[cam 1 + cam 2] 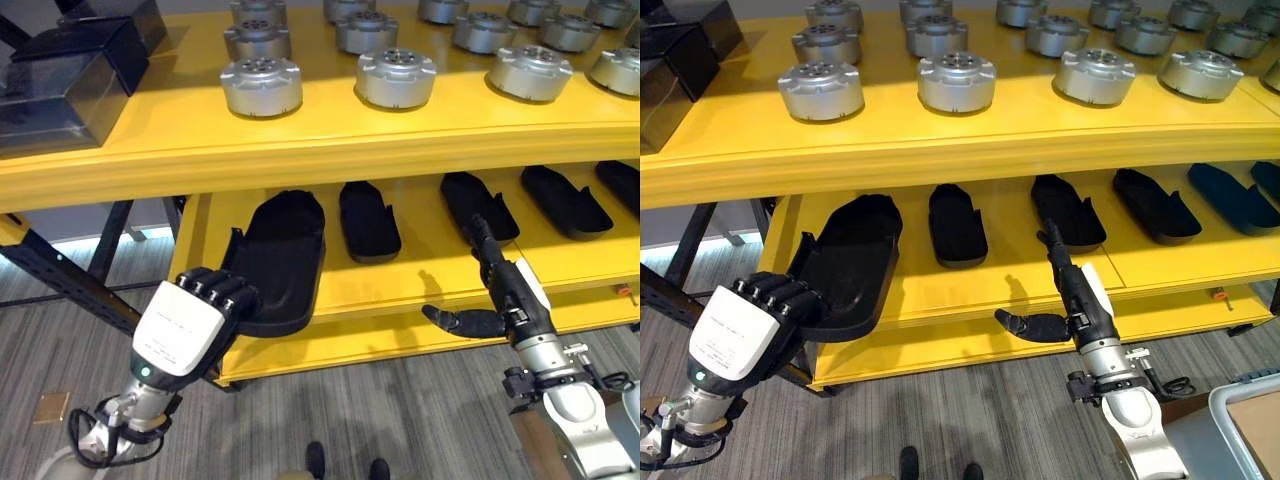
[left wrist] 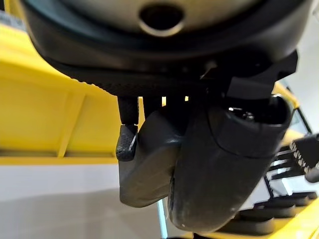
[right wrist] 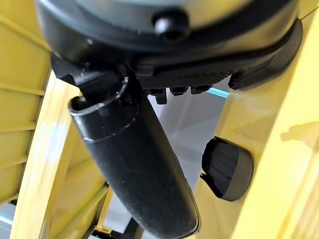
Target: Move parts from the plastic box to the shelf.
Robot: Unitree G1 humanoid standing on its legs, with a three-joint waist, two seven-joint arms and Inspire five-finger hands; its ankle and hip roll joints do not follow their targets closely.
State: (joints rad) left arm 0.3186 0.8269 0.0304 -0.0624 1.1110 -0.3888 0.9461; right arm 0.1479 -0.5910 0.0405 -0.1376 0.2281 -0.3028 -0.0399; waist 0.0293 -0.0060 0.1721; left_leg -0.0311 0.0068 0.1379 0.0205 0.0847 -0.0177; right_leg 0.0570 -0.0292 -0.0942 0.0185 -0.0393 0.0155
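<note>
Your left hand [image 1: 185, 325] had its fingers clenched on the large black moulded plastic part [image 1: 280, 255] overhanging the lower yellow shelf [image 1: 400, 285], your right hand [image 1: 500, 290] stretched open, and releasing could have tipped it off.

Bright, even light pours from overhead. Soft glints ride the silver parts [image 1: 396, 78] well above the right hand [image 1: 515, 292], its fingers throwing a faint shadow just beside them on the yellow shelf [image 1: 400, 285].
</note>
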